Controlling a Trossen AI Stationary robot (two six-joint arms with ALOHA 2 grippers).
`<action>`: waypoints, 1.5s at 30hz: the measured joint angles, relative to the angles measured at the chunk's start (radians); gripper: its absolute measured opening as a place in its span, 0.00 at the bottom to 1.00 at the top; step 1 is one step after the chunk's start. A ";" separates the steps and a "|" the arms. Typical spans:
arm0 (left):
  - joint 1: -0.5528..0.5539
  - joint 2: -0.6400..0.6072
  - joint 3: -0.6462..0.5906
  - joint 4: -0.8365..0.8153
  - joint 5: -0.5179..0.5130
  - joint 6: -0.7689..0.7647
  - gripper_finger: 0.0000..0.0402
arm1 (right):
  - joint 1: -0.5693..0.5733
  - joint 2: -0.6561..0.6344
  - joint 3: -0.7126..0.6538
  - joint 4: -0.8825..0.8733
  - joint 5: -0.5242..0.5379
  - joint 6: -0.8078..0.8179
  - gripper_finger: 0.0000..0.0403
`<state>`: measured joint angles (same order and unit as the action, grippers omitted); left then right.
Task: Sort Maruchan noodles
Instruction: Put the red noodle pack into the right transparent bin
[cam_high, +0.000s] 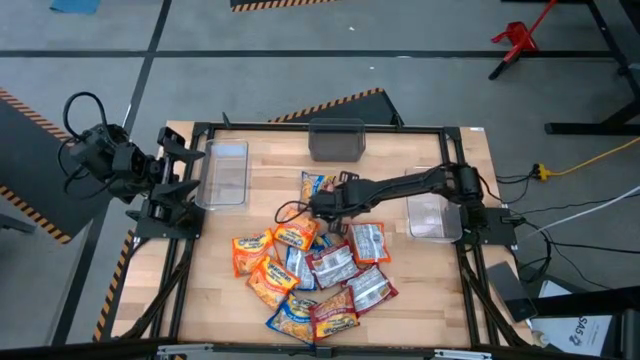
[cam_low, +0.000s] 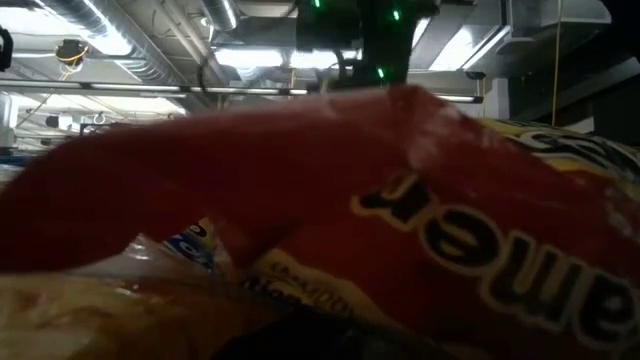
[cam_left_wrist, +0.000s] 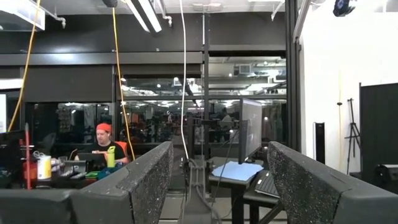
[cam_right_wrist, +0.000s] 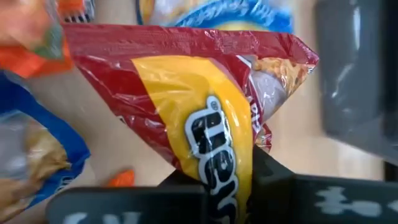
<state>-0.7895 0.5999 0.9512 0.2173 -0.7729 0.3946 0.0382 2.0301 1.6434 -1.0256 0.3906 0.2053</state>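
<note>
Red-and-silver, orange and blue-and-yellow noodle packets (cam_high: 315, 275) lie in a loose, overlapping heap on the wooden surface (cam_high: 400, 310), spread from its middle toward 6 o'clock in the overhead view. One blue-and-yellow packet (cam_high: 313, 186) sits a little apart at the heap's 12 o'clock edge. The right tool (cam_high: 322, 205) reaches in from 3 o'clock to that same upper edge of the heap, and its fingers are closed on a red packet with a yellow band (cam_right_wrist: 205, 118); in the right wrist view the packet's edge is pinched between the two dark fingers (cam_right_wrist: 292, 193), with orange and blue packets around it. From surface height, a red packet (cam_low: 400, 230) fills much of the low view.

Three plastic bins stand around the heap: one (cam_high: 224, 173) at 10 o'clock, one (cam_high: 336, 138) at 12 o'clock and one (cam_high: 432, 215) at 3 o'clock under the right arm. The left tool (cam_high: 185, 170) waits at the surface's 9 o'clock edge, beside the 10 o'clock bin, fingers (cam_left_wrist: 149, 180) spread wide and empty, pointing into the room, where a person (cam_left_wrist: 106, 146) sits at a desk.
</note>
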 joint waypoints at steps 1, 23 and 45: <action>0.000 0.000 0.000 0.000 -0.001 0.000 0.64 | 0.000 -0.004 0.028 -0.037 0.013 -0.001 0.05; 0.000 0.000 0.000 0.012 -0.211 0.001 0.64 | 0.001 -0.293 -0.021 -0.545 0.083 0.807 0.06; 0.000 0.000 0.000 0.016 -0.326 0.019 0.64 | -0.016 -0.534 -0.467 -0.546 -0.159 1.170 0.07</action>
<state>-0.7898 0.5999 0.9512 0.2335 -1.0991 0.4136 0.0219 1.4963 1.1759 -1.5715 0.2318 1.3753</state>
